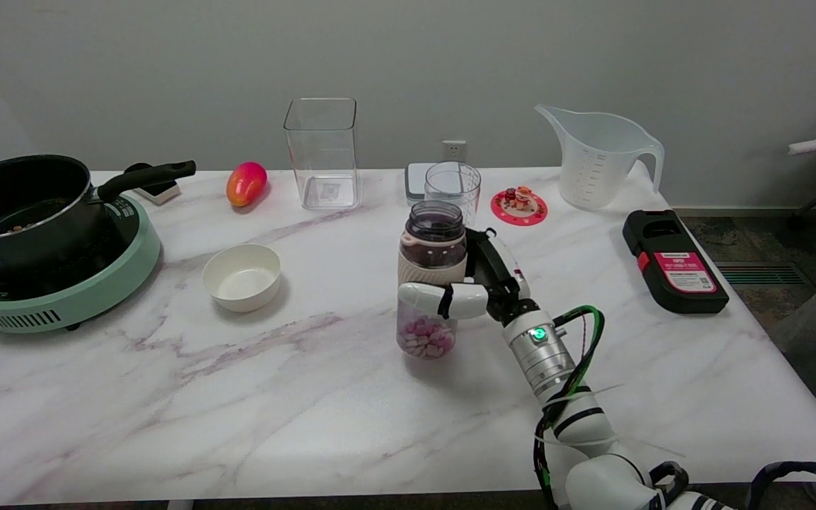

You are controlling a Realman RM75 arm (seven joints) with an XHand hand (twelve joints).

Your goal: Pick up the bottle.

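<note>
The bottle (431,269) is a clear, open-topped jar with a beige sleeve round its middle and pink-white pieces in its bottom. It stands upright near the table's middle, its base slightly above the marble top. My right hand (479,287) grips it from the right: the white thumb crosses its front below the sleeve and the black fingers wrap behind it. The arm reaches in from the lower right.
Close behind the bottle stands a clear glass (452,188), with a pink coaster (519,206) and a measuring jug (596,156) to its right. A black-and-red box (673,261) lies right. A white bowl (241,277), a pot on a green cooker (40,283), a mango (246,183) and a clear tall container (322,152) are left.
</note>
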